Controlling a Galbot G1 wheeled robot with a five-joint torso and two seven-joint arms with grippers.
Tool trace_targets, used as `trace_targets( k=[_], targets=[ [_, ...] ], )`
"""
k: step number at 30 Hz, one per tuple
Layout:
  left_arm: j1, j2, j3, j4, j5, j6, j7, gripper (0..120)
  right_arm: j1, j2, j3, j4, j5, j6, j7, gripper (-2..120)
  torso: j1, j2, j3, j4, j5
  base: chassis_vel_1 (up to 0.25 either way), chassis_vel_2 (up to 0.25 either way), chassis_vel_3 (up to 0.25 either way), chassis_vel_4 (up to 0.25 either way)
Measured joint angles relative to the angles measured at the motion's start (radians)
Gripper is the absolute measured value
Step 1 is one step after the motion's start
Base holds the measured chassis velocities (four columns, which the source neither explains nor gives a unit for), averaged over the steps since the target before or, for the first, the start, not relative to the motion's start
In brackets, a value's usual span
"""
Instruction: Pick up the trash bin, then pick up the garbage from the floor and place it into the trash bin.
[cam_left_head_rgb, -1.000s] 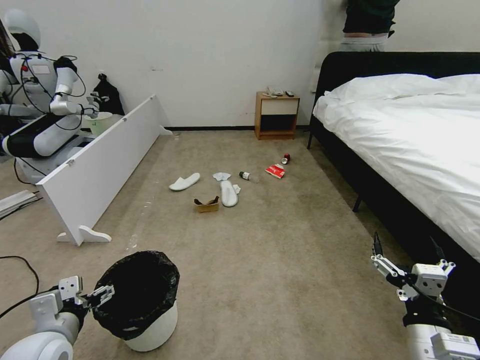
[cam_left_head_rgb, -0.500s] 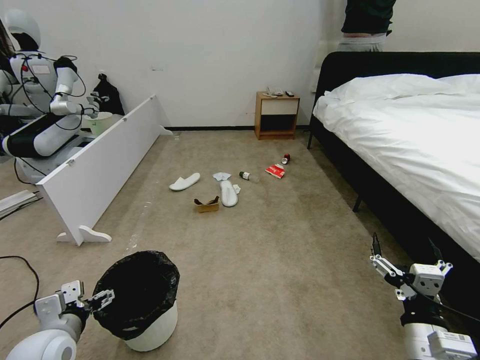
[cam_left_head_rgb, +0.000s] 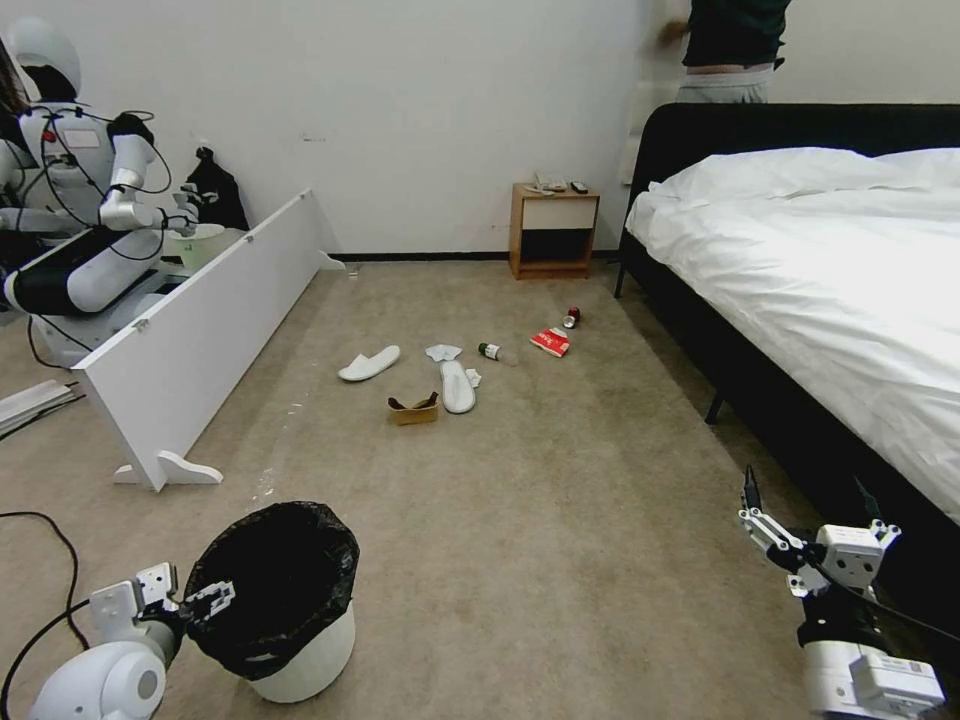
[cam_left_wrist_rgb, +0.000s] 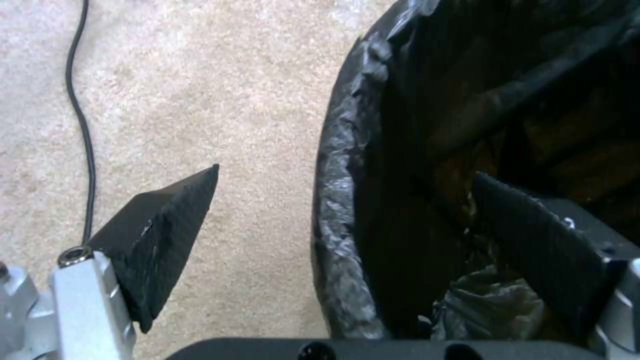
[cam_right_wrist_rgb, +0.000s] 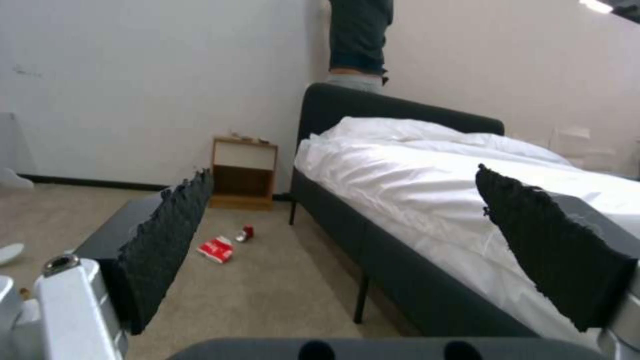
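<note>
Straddling the rim of the trash bin (cam_left_head_rgb: 300, 640), left gripper (cam_left_head_rgb: 205, 600) has its claw spread wide, one finger (cam_left_wrist_rgb: 160, 240) outside over the carpet (cam_left_head_rgb: 560, 520), the other finger (cam_left_wrist_rgb: 540, 250) inside the black bag liner (cam_left_wrist_rgb: 347, 210); not clamped on the rim. Trash bin stands upright on the carpet, liner folded over its rim, white wall showing below. Thin black cable (cam_left_wrist_rgb: 80, 125) lies on the carpet just beside the bin on the left gripper's side

Right gripper (cam_left_head_rgb: 810, 500) is well apart from the trash bin, raised near the dark bed frame (cam_left_head_rgb: 760, 400), claw wide, holding nothing; both pads (cam_right_wrist_rgb: 167, 240) bare in the right wrist view

Garbage lies well beyond the trash bin, between it and the wooden nightstand (cam_left_head_rgb: 553, 230): white slipper (cam_left_head_rgb: 368, 364), second white slipper (cam_left_head_rgb: 458, 386) just beside the cardboard scrap (cam_left_head_rgb: 413, 408), crumpled tissue (cam_left_head_rgb: 442, 352), small green-capped bottle (cam_left_head_rgb: 495, 352), red snack packet (cam_left_head_rgb: 551, 342), red can (cam_left_head_rgb: 571, 318) nearest the bed frame. Packet and can also show in the right wrist view, packet (cam_right_wrist_rgb: 217, 249), can (cam_right_wrist_rgb: 245, 233). Small white tissue bit (cam_left_head_rgb: 473, 378) touches the second slipper

White board (cam_left_head_rgb: 200, 330) stands on edge farther off than the bin, another robot (cam_left_head_rgb: 80, 210) behind it. White bedding (cam_left_head_rgb: 820, 260) covers the bed
</note>
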Motion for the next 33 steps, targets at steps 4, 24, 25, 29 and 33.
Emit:
trace_targets(
  k=[4, 24, 25, 29, 33],
  targets=[
    [-0.01, 0.002, 0.006, 0.029, 0.003, 0.0, 0.0, 100, -0.003, -0.001, 0.003, 0.0, 0.0, 0.0, 0.001, 100, 0.0, 0.0, 0.0, 0.0, 0.0, 0.0, 0.0, 0.0, 0.0],
    [-0.019, 0.009, 0.032, 0.102, 0.007, -0.007, 0.005, 100, -0.006, 0.005, 0.003, 0.002, -0.004, 0.004, 0.002, 100, 0.0, 0.0, 0.0, 0.001, 0.0, 0.0, 0.0, 0.0, 0.0],
    [-0.018, 0.007, 0.034, 0.102, 0.007, -0.007, 0.006, 99, -0.006, 0.005, 0.002, 0.002, -0.004, 0.004, 0.002, 100, 0.0, 0.0, 0.0, 0.0003, 0.0005, 0.0, 0.0, 0.0, 0.0],
    [-0.016, 0.004, 0.035, 0.1, 0.007, -0.007, 0.006, 96, -0.006, 0.004, 0.003, 0.002, -0.003, 0.004, 0.002, 100, 0.0, 0.0, 0.0, 0.0003, 0.0006, 0.0, 0.0, 0.0, 0.0],
    [-0.012, 0.001, 0.036, 0.09, 0.004, -0.007, 0.006, 86, -0.006, 0.003, 0.003, 0.002, -0.003, 0.004, 0.002, 100, 0.0, 0.0, 0.0, 0.0002, 0.0005, 0.0, 0.0, 0.0, 0.0]
  ],
)
